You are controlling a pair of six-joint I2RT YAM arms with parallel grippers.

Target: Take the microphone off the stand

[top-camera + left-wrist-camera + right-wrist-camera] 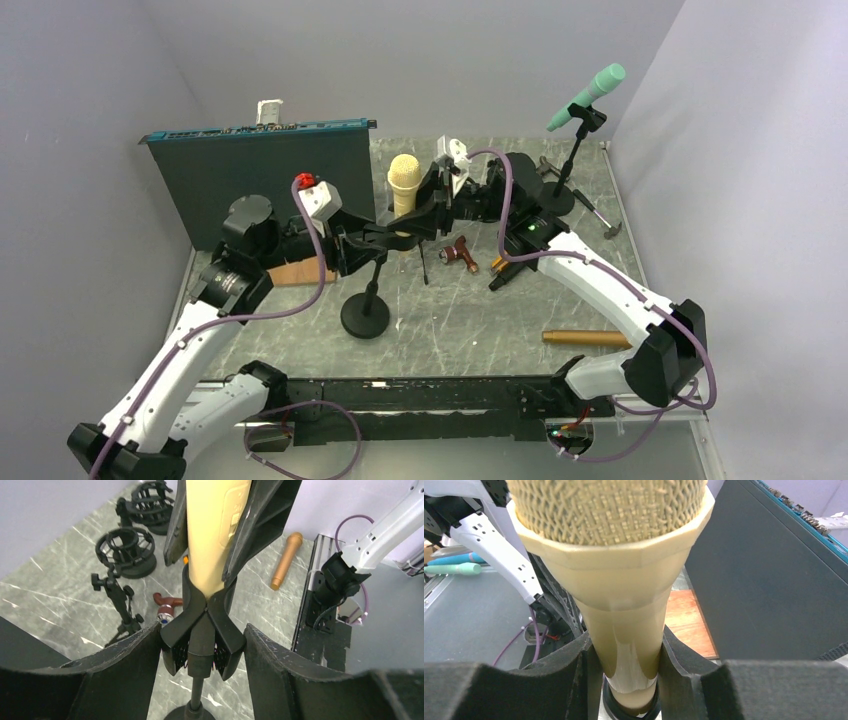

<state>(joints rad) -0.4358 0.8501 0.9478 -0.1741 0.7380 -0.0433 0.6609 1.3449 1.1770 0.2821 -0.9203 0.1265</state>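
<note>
right fingers (pixel 569 685) clamped on the yellow microphone (pixel 624 615) handle, just below the head. microphone upright, its tail seated in the stand clip (pixel 205 620). left fingers (pixel 125 670) spread wide, clip between them; can't tell if touching.

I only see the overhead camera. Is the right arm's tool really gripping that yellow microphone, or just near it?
Observer: Gripping. The right wrist view shows the right tool closed on both sides of the yellow microphone, below its mesh head.
Operator: And the left tool?
Observer: It flanks the black clip under the microphone; whether it presses, I cannot tell.
Operator: Is it out yet?
Observer: No. The left wrist view shows its narrow end seated in the clip.
</note>
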